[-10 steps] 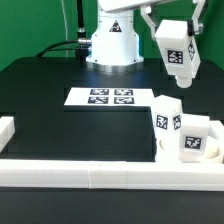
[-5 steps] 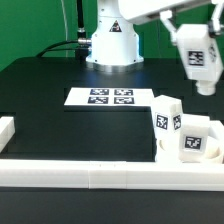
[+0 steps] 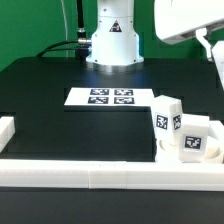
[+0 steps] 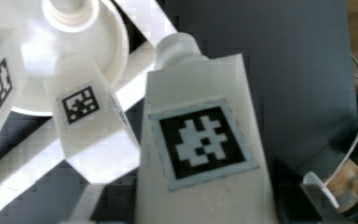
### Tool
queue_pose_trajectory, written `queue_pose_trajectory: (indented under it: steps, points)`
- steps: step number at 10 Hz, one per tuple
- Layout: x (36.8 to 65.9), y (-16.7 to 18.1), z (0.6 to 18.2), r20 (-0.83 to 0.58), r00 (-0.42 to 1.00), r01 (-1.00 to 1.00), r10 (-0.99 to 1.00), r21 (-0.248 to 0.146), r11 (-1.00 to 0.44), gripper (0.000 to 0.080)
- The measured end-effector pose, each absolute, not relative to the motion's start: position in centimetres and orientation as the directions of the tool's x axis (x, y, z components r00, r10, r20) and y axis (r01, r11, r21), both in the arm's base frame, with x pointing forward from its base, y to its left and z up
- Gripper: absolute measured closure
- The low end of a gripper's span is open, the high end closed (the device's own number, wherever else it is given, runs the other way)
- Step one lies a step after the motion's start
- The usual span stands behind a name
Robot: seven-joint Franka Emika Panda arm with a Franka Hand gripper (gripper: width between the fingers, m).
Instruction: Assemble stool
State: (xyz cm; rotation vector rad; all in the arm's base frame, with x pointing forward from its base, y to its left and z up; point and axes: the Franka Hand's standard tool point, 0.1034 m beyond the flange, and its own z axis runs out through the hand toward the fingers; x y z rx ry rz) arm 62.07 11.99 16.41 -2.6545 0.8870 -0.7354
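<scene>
In the wrist view my gripper (image 4: 202,208) is shut on a white stool leg (image 4: 197,130) with a square marker tag; one finger (image 4: 329,192) shows on each side of it. Beyond the held leg lies the round white seat (image 4: 73,35), with two tagged legs (image 4: 82,103) on it. In the exterior view the seat (image 3: 172,150) lies by the front rail at the exterior view's right with two legs (image 3: 167,117) standing on it. The gripper (image 3: 217,52) is high at that view's right edge, mostly cut off, well above the seat.
The marker board (image 3: 110,98) lies flat mid-table in front of the robot base (image 3: 111,40). A low white rail (image 3: 100,173) runs along the front and another short rail (image 3: 8,128) stands at the exterior view's left.
The gripper with the held leg has moved steadily toward the exterior view's right and is now almost out of that view. The seat and its two legs have not moved.
</scene>
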Motion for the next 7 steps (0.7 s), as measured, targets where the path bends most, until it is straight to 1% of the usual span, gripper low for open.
queue_pose_trajectory:
  steps: [1, 2, 4, 5, 6, 7]
  points:
    - [61.8, 11.9, 16.0, 0.380, 0.727, -0.463, -0.571, -0.342, -0.817, 0.0471]
    - [61.1, 11.4, 15.5, 0.341, 0.787, -0.436, -0.515, -0.285, -0.854, 0.0471]
    - [60.9, 10.1, 15.3, 0.321, 0.840, -0.379, -0.437, -0.227, -0.897, 0.0471]
    - [60.8, 9.6, 15.1, 0.324, 0.847, -0.368, -0.421, -0.215, -0.905, 0.0471]
    - [61.0, 8.2, 15.3, 0.374, 0.806, -0.392, -0.458, -0.243, -0.887, 0.0471]
    - [60.7, 8.3, 15.0, 0.363, 0.811, -0.395, -0.459, -0.239, -0.887, 0.0471]
